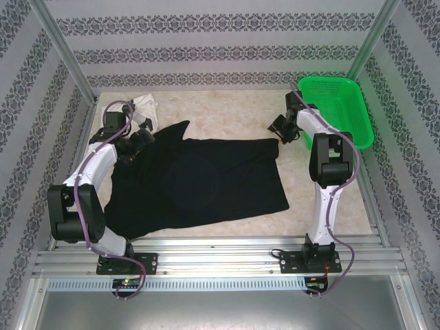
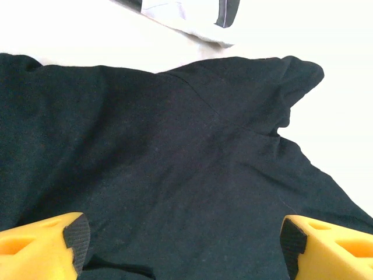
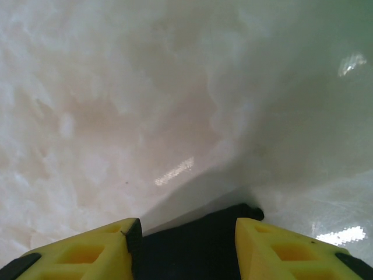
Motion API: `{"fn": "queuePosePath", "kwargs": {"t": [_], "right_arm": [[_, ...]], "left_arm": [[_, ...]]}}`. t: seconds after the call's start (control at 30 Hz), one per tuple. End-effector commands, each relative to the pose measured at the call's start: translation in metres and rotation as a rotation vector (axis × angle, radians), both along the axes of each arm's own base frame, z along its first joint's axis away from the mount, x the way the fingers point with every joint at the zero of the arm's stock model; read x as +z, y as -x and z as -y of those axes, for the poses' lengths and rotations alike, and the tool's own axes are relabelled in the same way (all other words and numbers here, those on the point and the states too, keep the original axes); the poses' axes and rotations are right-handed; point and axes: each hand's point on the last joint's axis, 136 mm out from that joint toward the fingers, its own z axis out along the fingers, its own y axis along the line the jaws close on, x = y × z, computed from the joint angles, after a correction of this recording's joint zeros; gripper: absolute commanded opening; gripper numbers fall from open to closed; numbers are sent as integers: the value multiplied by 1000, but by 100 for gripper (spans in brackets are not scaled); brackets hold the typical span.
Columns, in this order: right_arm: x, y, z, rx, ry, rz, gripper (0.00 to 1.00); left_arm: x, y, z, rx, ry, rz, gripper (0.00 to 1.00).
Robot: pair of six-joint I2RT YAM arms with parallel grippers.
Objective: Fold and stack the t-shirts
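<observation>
Black t-shirt (image 1: pixel 196 182) lies spread for folding, left gripper (image 2: pixel 183 236) wide-spread above its sleeve end, right gripper (image 3: pixel 187 227) half-spread astride the opposite corner, both seemingly poised to pinch.

White tee (image 1: pixel 146 104) partly behind the left arm (image 1: pixel 94 165), corner of black tee (image 3: pixel 195 248) cut by right wrist view's bottom edge

Pale table (image 1: pixel 227 110), black tee (image 1: pixel 199 179) (spread), white tee (image 1: pixel 146 103), green basket (image 1: pixel 331 82)
</observation>
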Motion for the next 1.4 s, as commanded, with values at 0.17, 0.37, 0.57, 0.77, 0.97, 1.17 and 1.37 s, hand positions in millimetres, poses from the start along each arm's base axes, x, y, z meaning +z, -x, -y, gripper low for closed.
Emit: {"fn": "queuePosePath", "kwargs": {"t": [0.17, 0.37, 0.57, 0.77, 0.97, 1.17, 1.37], "right_arm": [[-20, 19, -7, 41, 64, -86, 41], [-26, 29, -5, 86, 133, -123, 14], [1, 15, -6, 153, 237, -20, 0], [29, 7, -10, 304, 438, 83, 0], [50, 9, -25, 418, 636, 217, 0], [64, 8, -39, 446, 703, 374, 0], [21, 22, -19, 410, 613, 148, 24]], "left_arm": [[6, -8, 2, -32, -15, 29, 86], [0, -5, -2, -17, -4, 18, 86], [0, -2, -5, -13, -4, 17, 86], [-1, -4, -3, -11, 12, 23, 86], [-2, -4, -3, -10, 11, 23, 86], [-4, -3, -3, -13, 14, 21, 86], [-7, -1, -2, -15, 17, 18, 86]]}}
